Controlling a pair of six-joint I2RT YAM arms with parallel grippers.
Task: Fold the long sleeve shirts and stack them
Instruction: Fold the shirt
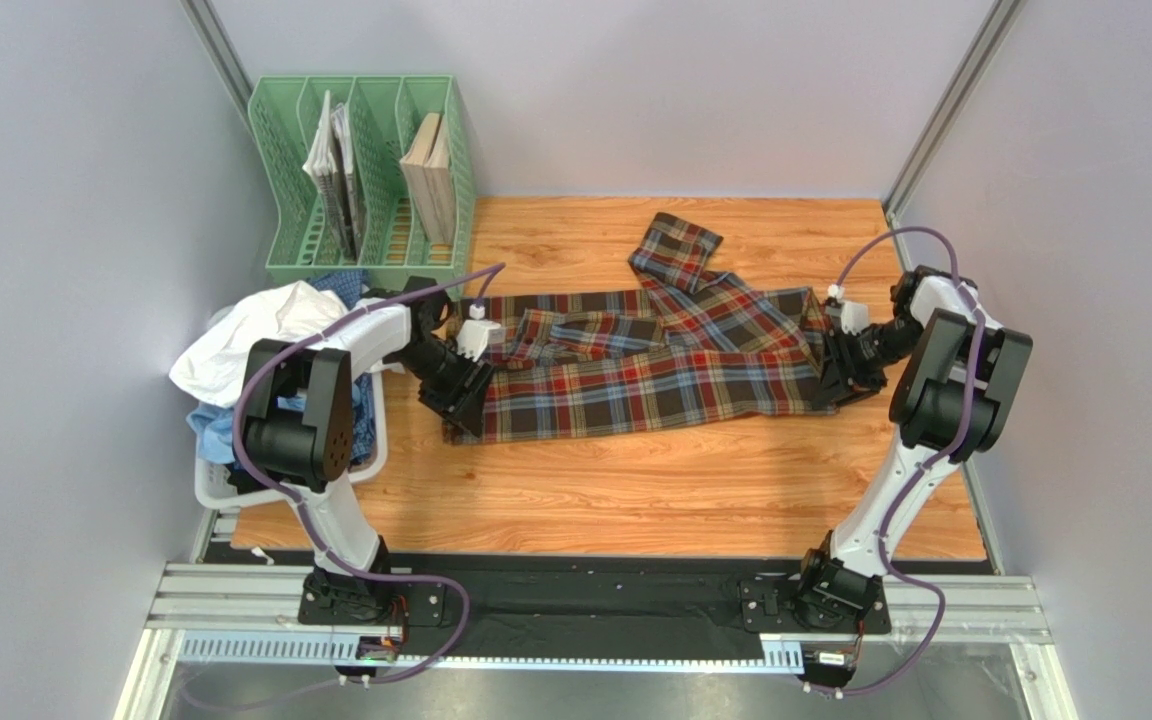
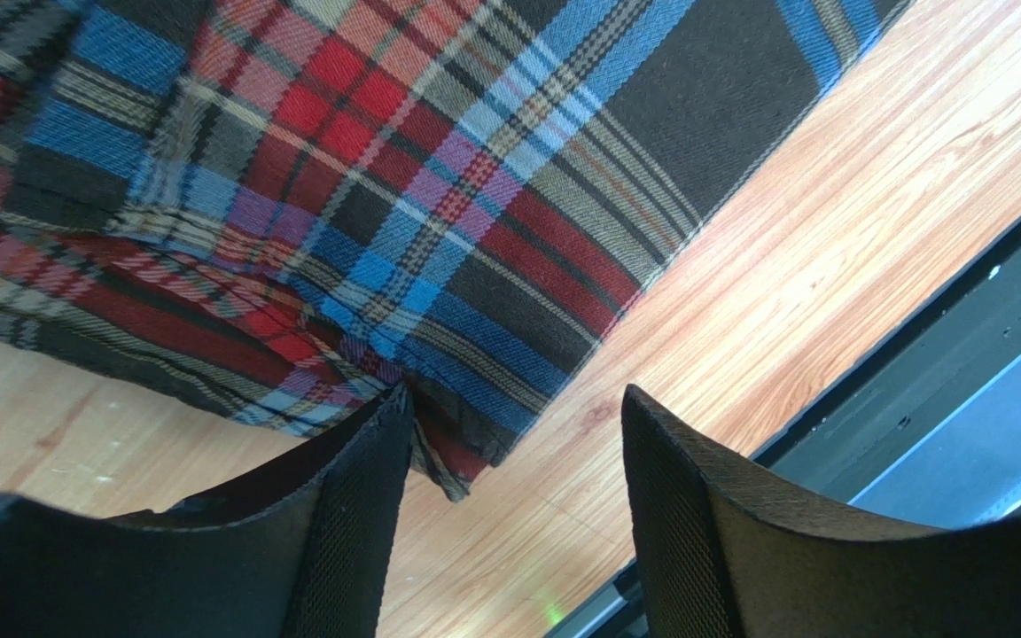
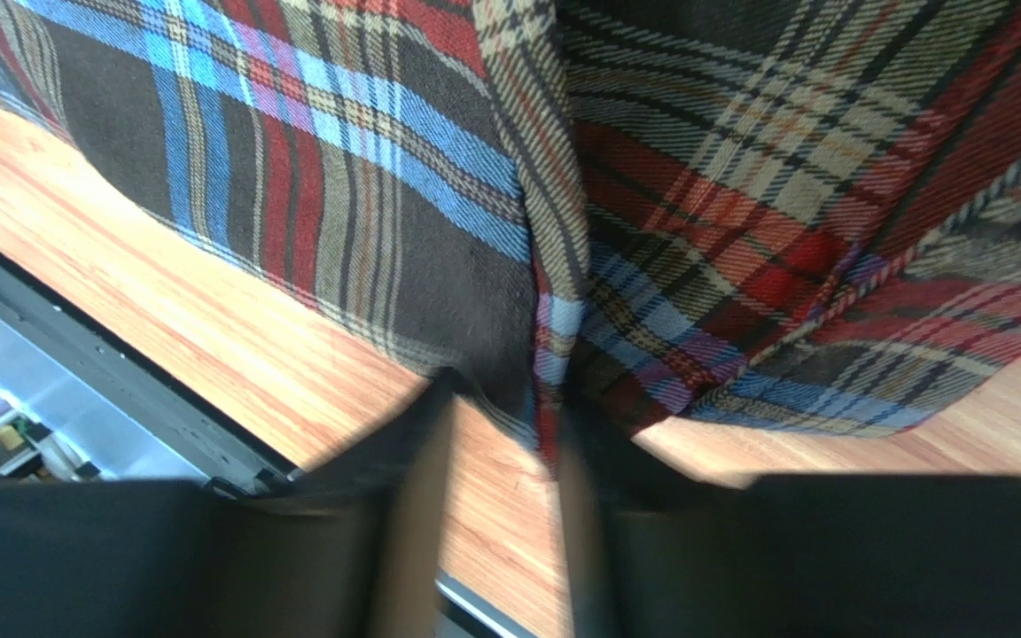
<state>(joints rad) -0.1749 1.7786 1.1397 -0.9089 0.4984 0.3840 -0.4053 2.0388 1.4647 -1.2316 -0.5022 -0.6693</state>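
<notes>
left end effector (image 1: pixel 459 402) is sitting low at the left end of the tartan shirt (image 1: pixel 657 360) and right end effector (image 1: pixel 838 387) is sitting at its right end, so the garment is lying spread on the table (image 1: pixel 612 495) between them, its long axis running side to side and one sleeve angling off toward the far edge. each arm is reaching inward from its own side, elbow raised and wrist dipping to the cloth, and each is nearer the near corner on its own side, which is likely the relation a lift of the near hem is depending on. a white shirt (image 1: pixel 255 333) and a light blue shirt (image 1: pixel 214 432) are lying heaped in a basket (image 1: pixel 222 488) just beside the left arm, not yet folded. in the left wrist view the fingers (image 2: pixel 350 519) are standing well apart, released, with the tartan shirt (image 2: pixel 383 173) filling the upper part and its near corner poking into the gap, touching one finger. in the right wrist view, which is blurred, the fingers (image 3: pixel 409 532) are standing close together with the hem corner of the tartan shirt (image 3: pixel 343 173) dipping between them; whether they are actually pinching it cannot be told.
</notes>
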